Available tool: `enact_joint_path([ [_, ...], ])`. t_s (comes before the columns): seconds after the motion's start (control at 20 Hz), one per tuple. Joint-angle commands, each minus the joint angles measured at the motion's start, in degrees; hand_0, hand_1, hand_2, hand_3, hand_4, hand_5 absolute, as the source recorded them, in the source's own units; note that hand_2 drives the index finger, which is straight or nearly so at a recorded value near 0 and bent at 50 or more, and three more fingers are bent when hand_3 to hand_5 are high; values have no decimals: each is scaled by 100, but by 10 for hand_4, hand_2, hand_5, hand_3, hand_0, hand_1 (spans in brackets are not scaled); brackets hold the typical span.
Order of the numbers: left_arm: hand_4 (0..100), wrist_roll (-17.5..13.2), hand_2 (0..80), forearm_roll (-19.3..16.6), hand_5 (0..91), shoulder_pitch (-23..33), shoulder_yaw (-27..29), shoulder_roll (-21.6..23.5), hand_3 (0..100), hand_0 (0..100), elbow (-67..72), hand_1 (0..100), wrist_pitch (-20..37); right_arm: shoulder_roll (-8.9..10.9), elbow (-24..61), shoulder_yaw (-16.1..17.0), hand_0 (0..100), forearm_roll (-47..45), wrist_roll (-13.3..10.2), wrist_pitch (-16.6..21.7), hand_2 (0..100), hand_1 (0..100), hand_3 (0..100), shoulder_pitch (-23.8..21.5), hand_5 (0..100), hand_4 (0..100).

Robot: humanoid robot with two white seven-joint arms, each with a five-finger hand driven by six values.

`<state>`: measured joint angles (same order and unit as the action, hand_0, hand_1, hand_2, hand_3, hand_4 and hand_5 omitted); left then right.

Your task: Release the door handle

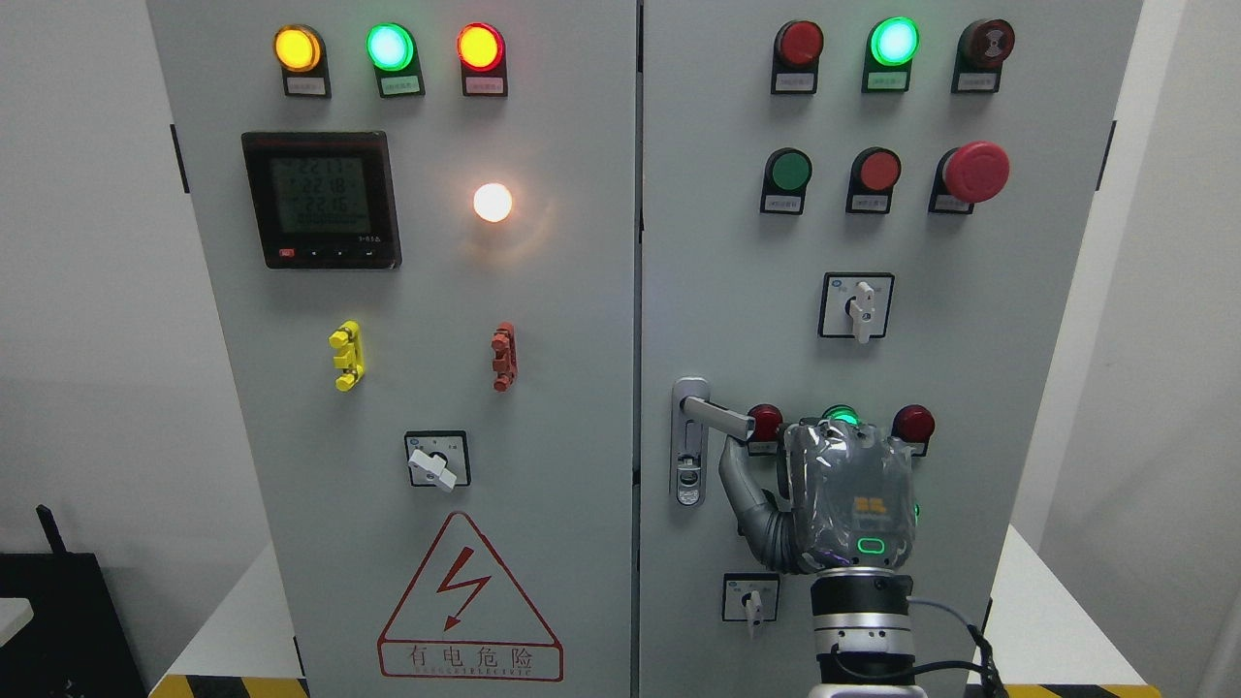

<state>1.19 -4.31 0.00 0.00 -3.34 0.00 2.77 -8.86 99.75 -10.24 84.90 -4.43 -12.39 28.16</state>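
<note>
Grey cabinet doors (543,388) are filling the view; the right hand (848,499) is sitting beside the door handle (717,417), grip unclear. Pulling away carelessly risks snagging it.

The cabinet doors (543,320) look like matt grey painted sheet metal; the door handle (715,415) is smooth, satin silver metal; the right hand (839,494) wears a glossy, crinkled clear plastic cover; the emergency stop button (975,172) is smooth red plastic

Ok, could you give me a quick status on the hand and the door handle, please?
Right hand at door handle, thumb under its tip; grip unclear. Handle swung out sideways. Left hand out of view.
</note>
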Motion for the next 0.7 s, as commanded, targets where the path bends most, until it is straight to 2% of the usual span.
enact_joint_path([
  [0.0, 0, -5, 0, 0, 0, -9, 9, 0, 0, 120, 53, 389, -4, -2, 1, 4, 550, 0, 4, 0, 993, 103, 1000, 5, 989, 1000],
  [0.65, 0, -5, 0, 0, 0, -18, 9, 0, 0, 120, 53, 389, -4, 7, 1, 4, 551, -35, -5, 0, 992, 103, 1000, 14, 989, 1000],
])
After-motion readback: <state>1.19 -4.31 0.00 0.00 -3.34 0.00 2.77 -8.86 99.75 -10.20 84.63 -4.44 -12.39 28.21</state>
